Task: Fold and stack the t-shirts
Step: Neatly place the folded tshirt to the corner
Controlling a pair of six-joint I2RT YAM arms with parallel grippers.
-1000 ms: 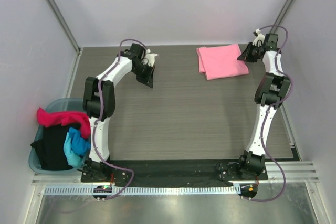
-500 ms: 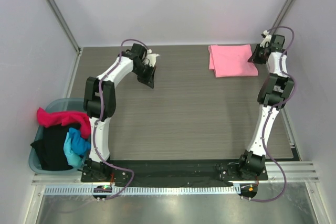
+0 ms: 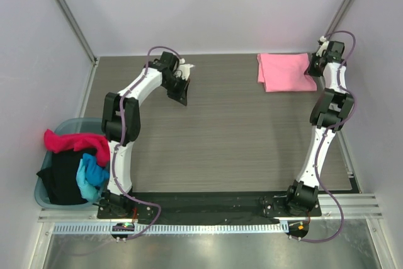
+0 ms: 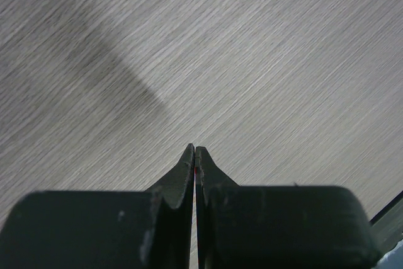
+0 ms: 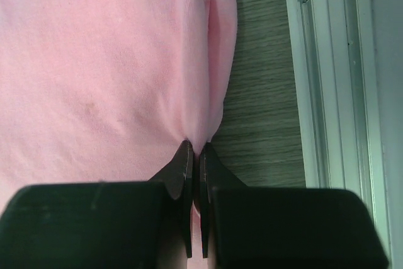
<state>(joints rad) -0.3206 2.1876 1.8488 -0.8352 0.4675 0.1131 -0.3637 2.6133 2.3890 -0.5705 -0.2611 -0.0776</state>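
Observation:
A folded light pink t-shirt point(image 3: 286, 72) lies flat at the back right of the table. My right gripper point(image 3: 315, 68) is shut on its right edge, pinching the pink t-shirt point(image 5: 107, 80) between its fingertips point(image 5: 186, 155). Over bare table at the back left, my left gripper point(image 3: 178, 96) is shut with nothing in it; its fingertips point(image 4: 189, 159) meet above the wood grain. More t-shirts, magenta point(image 3: 72, 141), black point(image 3: 63, 177) and bright blue point(image 3: 91, 174), are heaped in the basket at the left.
The teal basket point(image 3: 43, 193) stands off the table's left edge. A metal rail point(image 5: 327, 74) runs along the table's right edge close to the pink t-shirt. White walls enclose the back and sides.
My right gripper has dragged the folded pink t-shirt to the right, toward the back right corner. The left arm has barely moved.

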